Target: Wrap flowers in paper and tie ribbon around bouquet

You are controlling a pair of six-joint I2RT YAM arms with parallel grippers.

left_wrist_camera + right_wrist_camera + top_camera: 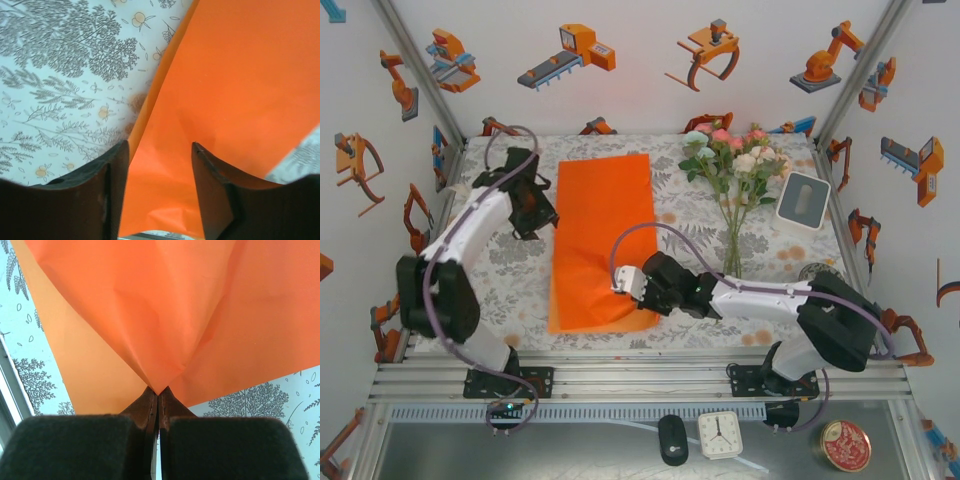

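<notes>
The right gripper (159,391) is clenched on a ridge pinched up from the paper (602,225) near its near right corner. The left gripper (160,150) is held released over the paper's left edge. The flowers (735,165) are laid right of the paper, apart from it and parallel to its long axis, nearer the right arm.

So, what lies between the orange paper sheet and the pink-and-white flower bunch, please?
Bare floral-print tablecloth, crossed by the right arm's purple cable, in the top view.
</notes>
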